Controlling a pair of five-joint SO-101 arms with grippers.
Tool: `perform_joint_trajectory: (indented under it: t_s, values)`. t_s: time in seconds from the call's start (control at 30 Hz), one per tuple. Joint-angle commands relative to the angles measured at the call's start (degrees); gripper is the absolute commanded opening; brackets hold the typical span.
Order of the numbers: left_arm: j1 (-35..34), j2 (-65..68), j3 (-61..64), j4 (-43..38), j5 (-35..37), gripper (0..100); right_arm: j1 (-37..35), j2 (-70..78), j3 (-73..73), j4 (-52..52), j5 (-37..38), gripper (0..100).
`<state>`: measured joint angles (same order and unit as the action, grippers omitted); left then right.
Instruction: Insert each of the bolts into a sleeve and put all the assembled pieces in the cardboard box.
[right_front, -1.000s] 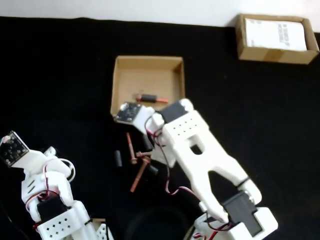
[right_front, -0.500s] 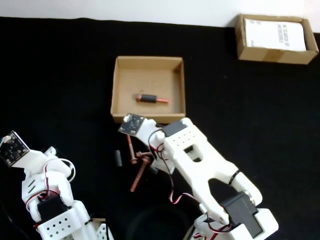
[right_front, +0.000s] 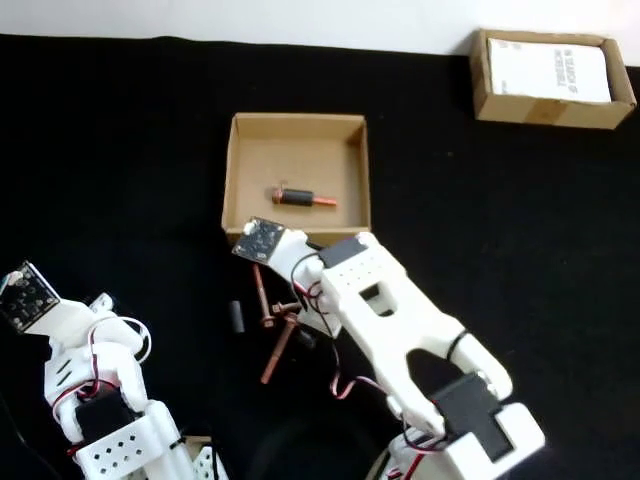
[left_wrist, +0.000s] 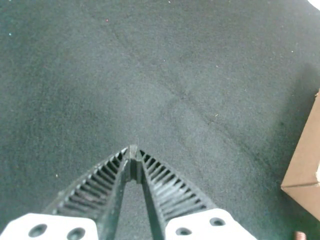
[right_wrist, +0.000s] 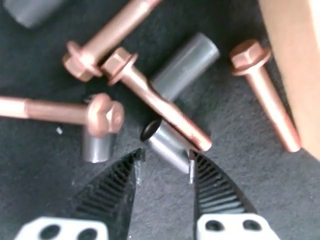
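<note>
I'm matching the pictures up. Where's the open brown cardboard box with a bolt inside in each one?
High view: the open brown cardboard box is near the middle, toward the top.
Left wrist view: its corner, at the edge, aside from the shut tool.
Right wrist view: its tan wall is beside a lone copper bolt.
Shared landmark: loose copper bolts by its near wall.

Coppery metal bolts (right_wrist: 157, 102), matt black cloth (left_wrist: 150, 75)

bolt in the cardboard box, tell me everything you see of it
The copper-coloured bolt lies flat near the middle of the cardboard box floor, clear of its walls. A dark sleeve sits around the half by its head; the bare shank sticks out the other end. Nothing else touches it.
</note>
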<state>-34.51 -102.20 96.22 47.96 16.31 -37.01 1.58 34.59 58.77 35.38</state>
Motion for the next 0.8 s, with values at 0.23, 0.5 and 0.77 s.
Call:
perform_joint_trajectory:
  t_s: [0.23, 0.5, 0.77]
  values:
    - [0.84, 0.31, 1.01, 0.26, -0.53, 1, -0.66, 11.56, -2.59, 4.35, -0.35, 11.6]
    - [0.84, 0.31, 1.01, 0.26, -0.53, 1, 0.66, 10.86, -4.0, 7.96, -0.7, 0.5]
    - [0.92, 0.4, 1.01, 0.26, -0.53, 1, 5.05, -0.04, -25.45, 23.69, -8.09, 0.6]
